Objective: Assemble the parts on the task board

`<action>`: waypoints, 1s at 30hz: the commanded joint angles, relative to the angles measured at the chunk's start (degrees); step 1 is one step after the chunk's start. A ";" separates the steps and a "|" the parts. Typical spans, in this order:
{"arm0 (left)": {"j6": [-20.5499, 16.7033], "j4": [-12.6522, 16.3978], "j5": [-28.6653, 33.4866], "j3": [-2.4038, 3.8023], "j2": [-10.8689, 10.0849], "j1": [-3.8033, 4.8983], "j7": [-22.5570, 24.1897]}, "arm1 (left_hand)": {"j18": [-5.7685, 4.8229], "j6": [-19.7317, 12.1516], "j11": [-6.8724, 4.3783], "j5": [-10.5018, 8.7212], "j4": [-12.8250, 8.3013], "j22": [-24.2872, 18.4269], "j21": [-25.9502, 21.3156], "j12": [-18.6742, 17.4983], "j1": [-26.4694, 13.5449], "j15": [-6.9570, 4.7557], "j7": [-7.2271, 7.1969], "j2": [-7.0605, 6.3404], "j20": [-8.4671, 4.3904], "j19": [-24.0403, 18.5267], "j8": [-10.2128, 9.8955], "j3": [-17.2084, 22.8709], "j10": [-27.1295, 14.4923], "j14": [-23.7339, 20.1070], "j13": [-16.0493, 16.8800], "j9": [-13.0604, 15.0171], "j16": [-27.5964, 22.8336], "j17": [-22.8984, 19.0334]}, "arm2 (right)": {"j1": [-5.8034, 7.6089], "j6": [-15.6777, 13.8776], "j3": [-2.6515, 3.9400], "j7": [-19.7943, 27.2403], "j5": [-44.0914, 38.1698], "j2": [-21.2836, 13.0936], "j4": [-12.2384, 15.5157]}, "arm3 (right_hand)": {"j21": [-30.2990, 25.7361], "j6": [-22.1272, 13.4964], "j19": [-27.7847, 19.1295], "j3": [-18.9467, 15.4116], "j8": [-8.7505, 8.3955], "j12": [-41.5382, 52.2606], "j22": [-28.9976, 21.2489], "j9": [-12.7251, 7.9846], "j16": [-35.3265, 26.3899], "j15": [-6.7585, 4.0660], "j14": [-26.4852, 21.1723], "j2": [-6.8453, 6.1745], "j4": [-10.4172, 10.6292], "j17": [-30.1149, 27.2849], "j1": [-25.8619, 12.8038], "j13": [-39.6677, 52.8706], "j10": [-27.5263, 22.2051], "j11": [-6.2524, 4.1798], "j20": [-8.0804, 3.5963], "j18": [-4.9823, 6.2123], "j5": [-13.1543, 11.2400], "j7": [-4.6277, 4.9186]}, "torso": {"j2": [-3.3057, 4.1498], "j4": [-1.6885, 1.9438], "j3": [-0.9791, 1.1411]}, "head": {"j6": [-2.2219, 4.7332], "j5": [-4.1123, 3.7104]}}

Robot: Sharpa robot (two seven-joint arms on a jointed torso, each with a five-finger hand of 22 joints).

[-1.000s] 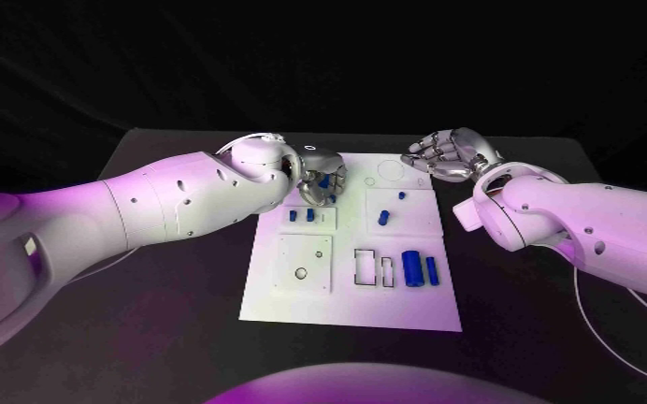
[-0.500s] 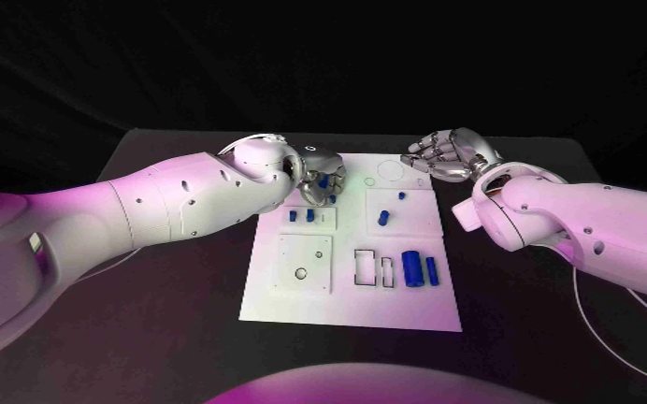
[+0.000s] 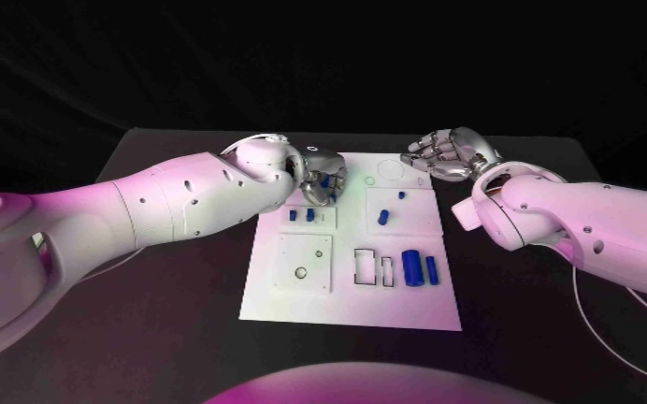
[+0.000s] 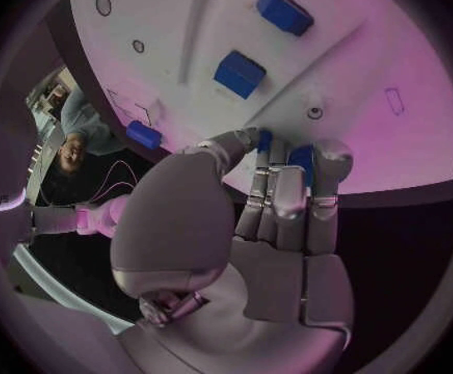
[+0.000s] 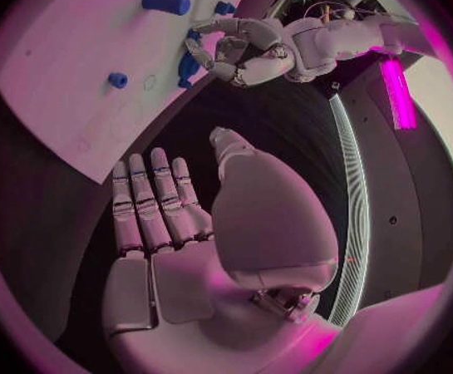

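**Left hand pinching a blue part over the board**

The white task board (image 3: 351, 264) lies mid-table. Two blue cylinders (image 3: 420, 269) lie beside the empty outlines at its near right; a smaller blue peg (image 3: 384, 217) stands in the panel behind them, and two blue blocks (image 3: 305, 215) sit on the left side. The left hand (image 3: 320, 182) hovers over the board's far left area, fingers curled round a small blue part (image 4: 300, 155). The right hand (image 3: 445, 154) hangs past the far right corner, fingers spread and holding nothing.

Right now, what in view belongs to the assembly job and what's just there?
Job:
task board
blue parts on it
left robot hand, holding a blue part
right robot hand, open, holding nothing

Just there:
black table
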 commanded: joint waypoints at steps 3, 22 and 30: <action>2.82 -0.07 0.06 -0.20 0.11 -0.37 -0.50 | -1.39 2.12 -0.50 -0.30 -0.95 6.41 1.97 -0.21 0.42 -0.17 -0.33 1.08 -0.31 1.09 0.06 0.20 2.16 1.48 -0.09 0.37 1.21 1.61 | -0.02 0.39 0.01 0.36 -0.77 0.07 0.03 | 0.05 0.01 -0.12 0.49 0.42 -0.14 -0.11 -0.14 0.33 -0.09 0.03 0.49 0.09 -0.09 0.03 -0.03 0.48 -0.03 0.04 -0.68 0.31 5.13 | 0.02 0.00 0.00 | -0.06 0.07; -0.19 2.36 1.93 0.32 -2.34 -0.42 -0.59 | -1.74 2.31 -0.08 -0.47 -2.27 6.75 3.73 -3.41 0.25 0.01 0.21 0.97 -0.40 1.76 -2.06 0.67 3.94 2.38 -0.92 0.30 1.87 2.32 | -0.02 0.15 0.01 0.24 -1.85 -0.24 0.17 | 0.07 0.02 -0.01 0.54 0.43 -0.14 -0.09 -0.15 0.34 -0.10 0.03 0.48 0.06 -0.10 0.06 -0.03 0.49 -0.04 0.04 -0.68 0.32 5.12 | -0.03 -0.03 -0.06 | 0.09 0.14; -1.20 5.94 3.80 1.72 -5.50 -0.29 -1.62 | -1.77 2.47 -0.07 -0.41 -2.38 6.79 3.98 -3.68 0.12 0.04 0.31 0.88 -0.35 1.87 -2.21 0.66 4.40 2.48 -0.95 0.36 1.99 2.39 | -0.02 0.01 0.01 0.16 -1.86 -0.41 0.10 | 0.09 0.03 0.00 0.65 0.45 -0.14 -0.10 -0.18 0.37 -0.11 0.03 0.47 0.02 -0.13 0.12 -0.03 0.51 -0.05 0.04 -0.66 0.34 5.10 | -0.10 0.18 0.02 | 0.15 0.23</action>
